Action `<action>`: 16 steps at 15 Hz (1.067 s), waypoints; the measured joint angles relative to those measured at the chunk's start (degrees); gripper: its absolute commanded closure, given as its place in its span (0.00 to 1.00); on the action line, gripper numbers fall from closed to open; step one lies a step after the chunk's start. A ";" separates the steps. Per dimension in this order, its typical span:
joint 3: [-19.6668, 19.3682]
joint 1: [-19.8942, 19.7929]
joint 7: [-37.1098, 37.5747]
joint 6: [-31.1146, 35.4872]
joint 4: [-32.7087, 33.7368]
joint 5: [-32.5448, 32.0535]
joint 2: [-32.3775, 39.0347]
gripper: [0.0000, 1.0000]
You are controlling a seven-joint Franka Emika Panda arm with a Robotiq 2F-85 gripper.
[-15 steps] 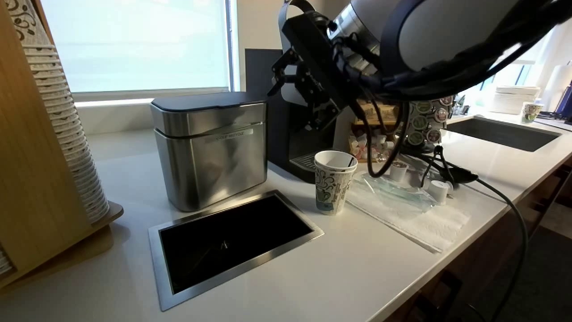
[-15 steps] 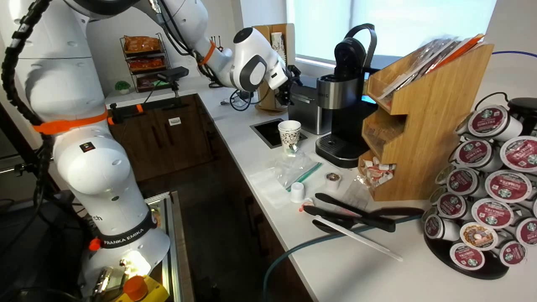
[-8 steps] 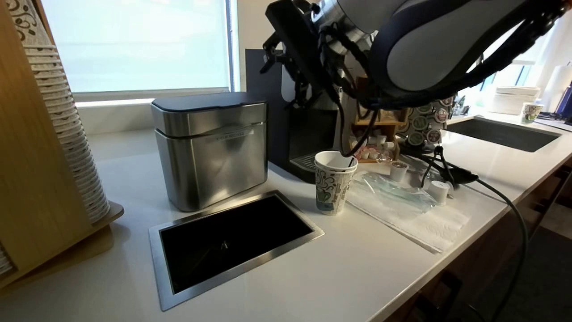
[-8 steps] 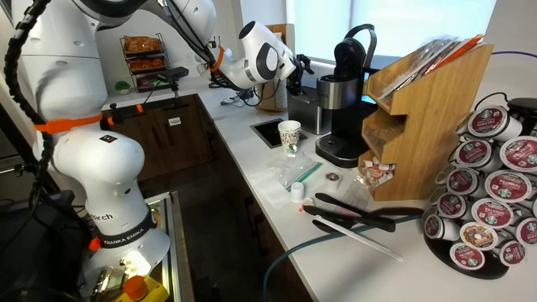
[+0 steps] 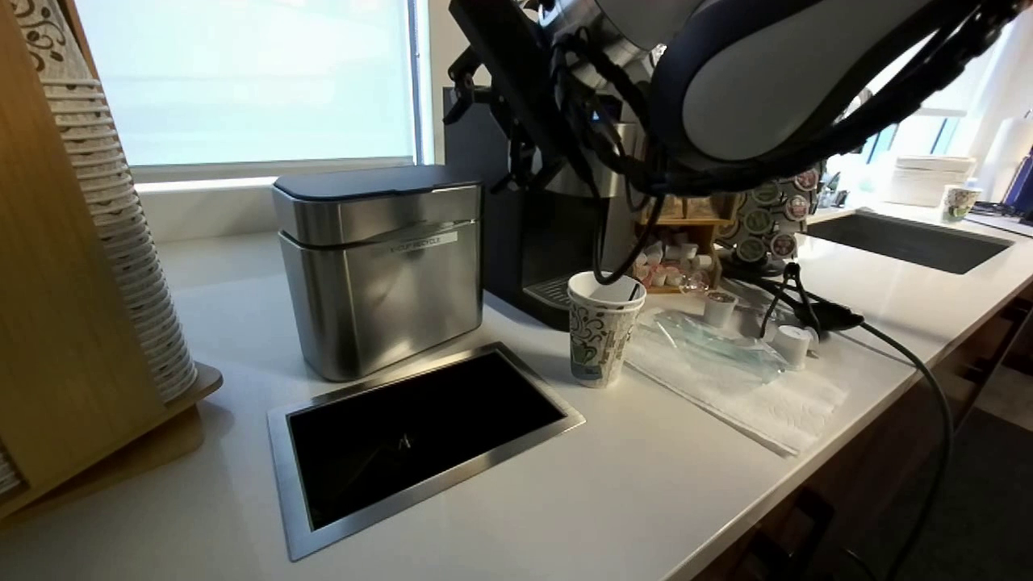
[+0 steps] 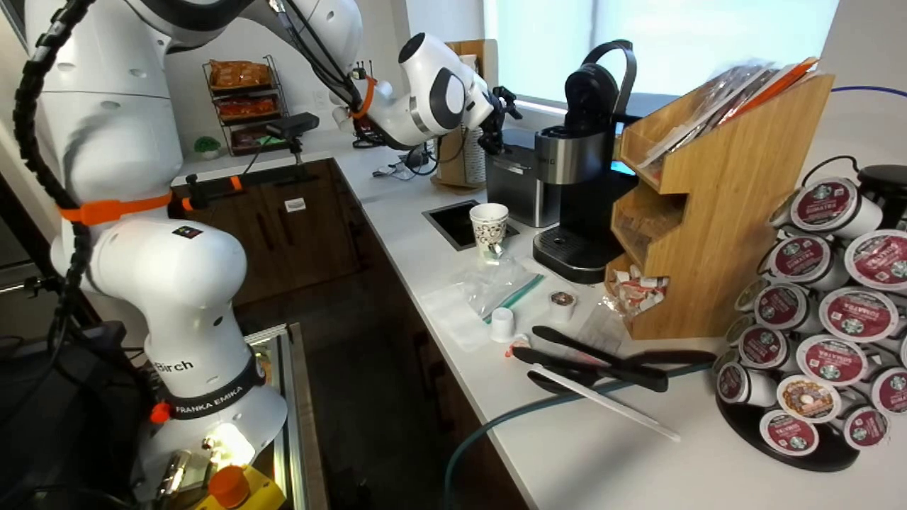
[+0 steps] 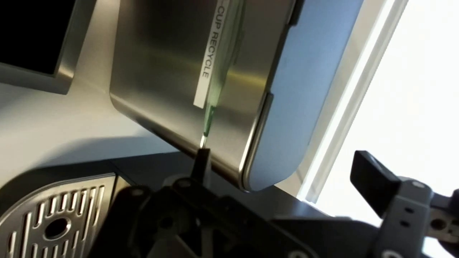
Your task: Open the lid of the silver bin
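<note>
The silver bin stands upright on the counter, and it also shows in an exterior view and in the wrist view. Its front carries a "CUP RECYCLE" label. The dark grey lid is closed on top; in the wrist view it looks blue-grey. My gripper is open and empty, at the bin's coffee-machine end and higher than the lid. In the wrist view the open fingers lie on either side of the lid's near corner. Contact with the bin is not visible.
The black coffee machine stands close beside the bin. A metal-framed opening lies in the counter before the bin. A paper cup stands near it. A wooden cup holder is on the bin's opposite side.
My gripper has risen and shifted toward the bin, with the arm following. In the last half second it moved only a little. The bin and its lid have not moved.
</note>
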 measured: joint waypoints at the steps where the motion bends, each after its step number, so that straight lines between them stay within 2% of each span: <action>1: 0.11 0.34 0.18 0.09 1.15 0.17 0.65 0.00; 8: 4.31 0.86 1.21 0.10 6.98 4.32 5.31 0.00; 13: 2.95 1.95 3.90 0.08 8.37 7.12 7.17 0.00; 16: 3.41 1.72 4.23 0.08 10.17 8.68 9.17 0.00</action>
